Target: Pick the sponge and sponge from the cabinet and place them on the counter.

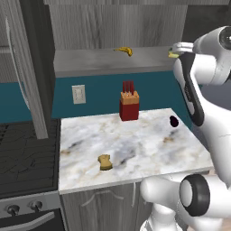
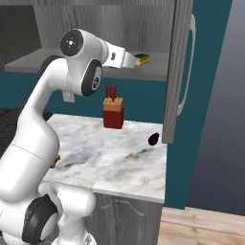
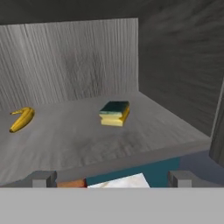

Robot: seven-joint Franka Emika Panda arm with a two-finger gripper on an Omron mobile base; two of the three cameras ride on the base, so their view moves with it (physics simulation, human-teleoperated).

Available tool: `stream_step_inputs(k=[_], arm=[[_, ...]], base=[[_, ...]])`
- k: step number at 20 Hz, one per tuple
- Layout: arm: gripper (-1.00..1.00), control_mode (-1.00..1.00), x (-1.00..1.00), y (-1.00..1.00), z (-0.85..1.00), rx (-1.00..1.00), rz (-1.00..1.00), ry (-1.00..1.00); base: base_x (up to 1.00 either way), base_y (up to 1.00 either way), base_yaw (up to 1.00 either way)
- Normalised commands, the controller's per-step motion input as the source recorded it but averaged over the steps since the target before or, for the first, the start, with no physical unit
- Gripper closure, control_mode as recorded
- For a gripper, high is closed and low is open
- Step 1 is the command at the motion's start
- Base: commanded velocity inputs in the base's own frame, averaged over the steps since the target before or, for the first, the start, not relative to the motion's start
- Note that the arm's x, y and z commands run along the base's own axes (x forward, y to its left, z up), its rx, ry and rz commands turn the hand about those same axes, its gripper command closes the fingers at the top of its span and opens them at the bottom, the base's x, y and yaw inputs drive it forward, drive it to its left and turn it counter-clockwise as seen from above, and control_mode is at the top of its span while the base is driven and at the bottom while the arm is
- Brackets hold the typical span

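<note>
A rectangular yellow sponge with a dark green top (image 3: 114,113) lies on the grey shelf (image 3: 65,144) of the open cabinet (image 1: 113,27), towards its right side. My gripper (image 3: 113,179) hovers at the shelf's front edge, pointing at this sponge from a short distance, open and holding nothing. From the right base view the gripper (image 2: 130,61) sits just left of the sponge (image 2: 141,59). A tan-yellow sponge with a pinched waist (image 1: 105,162) rests on the marble counter (image 1: 144,149), near its front left.
A yellow banana (image 3: 22,119) lies near the shelf's middle. A red knife block (image 1: 129,106) and a small dark object (image 1: 173,121) stand at the counter's back. Open cabinet doors (image 2: 179,72) flank the shelf. The black stovetop (image 1: 27,153) lies to the left.
</note>
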Motion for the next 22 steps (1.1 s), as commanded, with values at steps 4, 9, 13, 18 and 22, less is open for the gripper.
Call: stream_step_inputs(k=[4, 9, 13, 18, 22], arm=[[-1.00, -1.00, 0.26, -0.07, 0.00, 0.00, 0.00, 0.03], [-1.00, -1.00, 0.23, -0.06, 0.00, 0.01, 0.00, 0.02], [-1.00, -1.00, 0.21, -0.04, 0.00, 0.02, 0.00, 0.05], [-1.00, -1.00, 0.23, -0.02, 0.00, 0.01, 0.00, 0.03], [-1.00, -1.00, 0.24, -0.01, 0.00, 0.00, 0.00, 0.03]], base=[[0.00, 0.00, 0.00], [0.00, 0.00, 0.00], [0.00, 0.00, 0.00], [0.00, 0.00, 0.00], [0.00, 0.00, 0.00]])
